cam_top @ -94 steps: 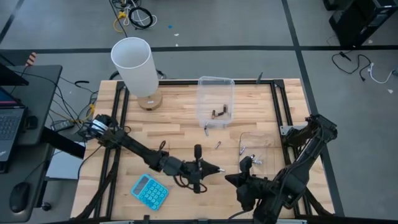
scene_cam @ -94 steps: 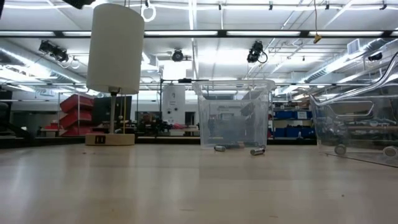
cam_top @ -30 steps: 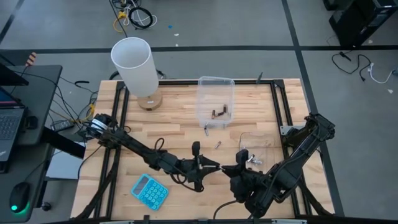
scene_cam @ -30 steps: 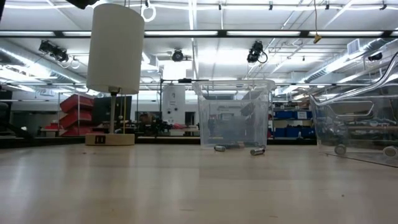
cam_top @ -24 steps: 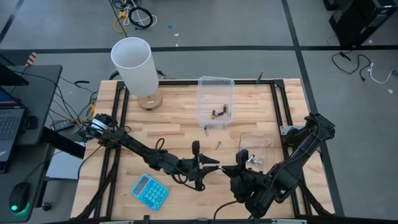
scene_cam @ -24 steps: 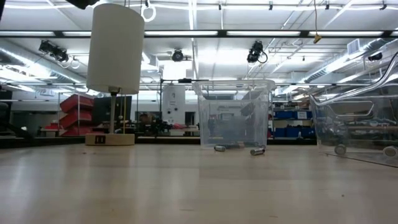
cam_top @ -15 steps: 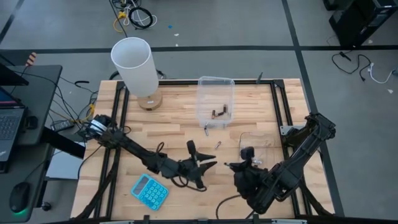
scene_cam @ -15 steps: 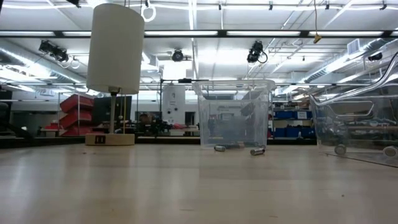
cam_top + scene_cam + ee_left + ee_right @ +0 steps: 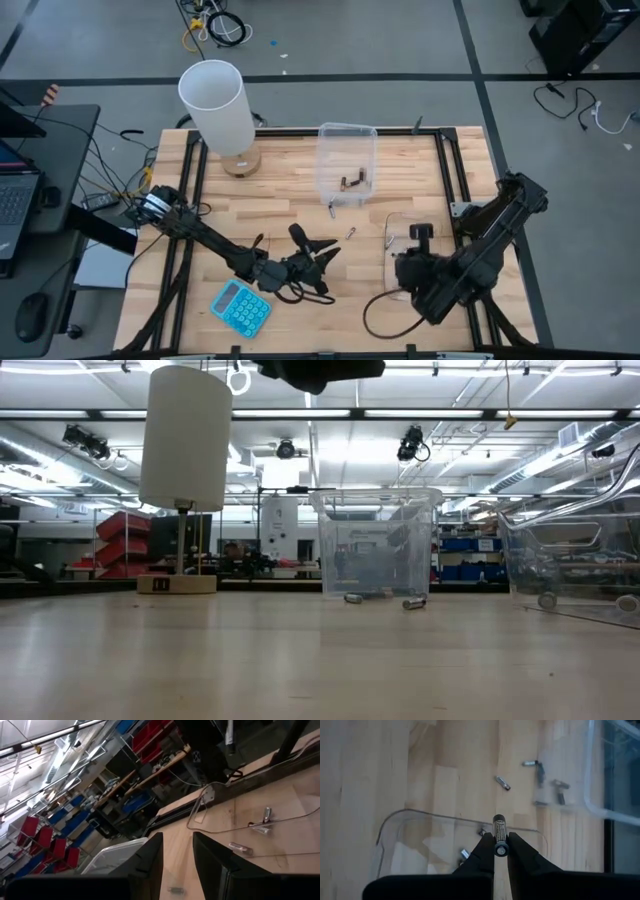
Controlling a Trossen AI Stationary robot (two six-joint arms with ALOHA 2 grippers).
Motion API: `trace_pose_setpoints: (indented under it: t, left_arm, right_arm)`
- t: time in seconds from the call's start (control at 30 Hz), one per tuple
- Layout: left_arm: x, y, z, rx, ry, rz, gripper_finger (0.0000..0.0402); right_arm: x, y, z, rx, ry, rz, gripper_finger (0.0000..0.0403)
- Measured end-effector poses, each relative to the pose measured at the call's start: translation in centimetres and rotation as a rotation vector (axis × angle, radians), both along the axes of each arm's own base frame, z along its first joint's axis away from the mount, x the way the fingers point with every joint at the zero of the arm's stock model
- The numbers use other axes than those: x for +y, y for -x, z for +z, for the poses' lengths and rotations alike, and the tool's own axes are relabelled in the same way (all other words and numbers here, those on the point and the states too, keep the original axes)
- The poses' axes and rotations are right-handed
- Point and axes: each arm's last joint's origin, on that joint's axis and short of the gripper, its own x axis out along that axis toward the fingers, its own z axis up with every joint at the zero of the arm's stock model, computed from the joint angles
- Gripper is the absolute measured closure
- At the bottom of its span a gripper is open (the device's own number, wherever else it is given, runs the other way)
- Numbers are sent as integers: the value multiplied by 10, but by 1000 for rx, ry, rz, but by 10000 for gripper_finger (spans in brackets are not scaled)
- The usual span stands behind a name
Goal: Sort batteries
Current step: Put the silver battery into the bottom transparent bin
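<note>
My right gripper (image 9: 420,234) hangs over the near clear tub (image 9: 436,222) at the table's right, shut on a dark battery (image 9: 499,832). A few silvery batteries (image 9: 464,853) lie inside that tub. The far clear tub (image 9: 347,135) holds dark batteries (image 9: 352,181). Two loose batteries (image 9: 350,233) lie on the wood between the tubs. My left gripper (image 9: 315,241) hovers open near the table's middle, with nothing between its fingers (image 9: 150,862). My right gripper pinches the battery's near end (image 9: 500,846) between its two fingertips (image 9: 485,852). The fingers slant steeply down from above, and the battery lies along them, sticking out past the tips. It hangs clear above the near tub.
A white lamp (image 9: 215,100) stands at the far left of the table and a blue calculator (image 9: 240,305) lies near the front left. Black frame rails (image 9: 445,160) run along the table's sides. Bare wood lies between the lamp and the far tub.
My left gripper has opened and swung its fingers round toward the table's far edge, drawing back a little to the left. My right gripper, which met it at the table's middle, has gone toward the right edge with the battery and now hangs over the near tub.
</note>
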Motion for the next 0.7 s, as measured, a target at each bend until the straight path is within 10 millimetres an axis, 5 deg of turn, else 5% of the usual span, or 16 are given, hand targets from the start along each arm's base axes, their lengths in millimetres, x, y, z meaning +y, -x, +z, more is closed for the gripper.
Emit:
trace_pose_setpoints:
  t: [0.33,0.7]
  left_arm:
    - [1,1,-1,6,-5,58,294]
    - [9,9,0,31,-49,461,294]
  right_arm:
    - [-52,33,-3,-43,-111,-134,384]
    - [-99,45,-67,4,-354,-493,384]
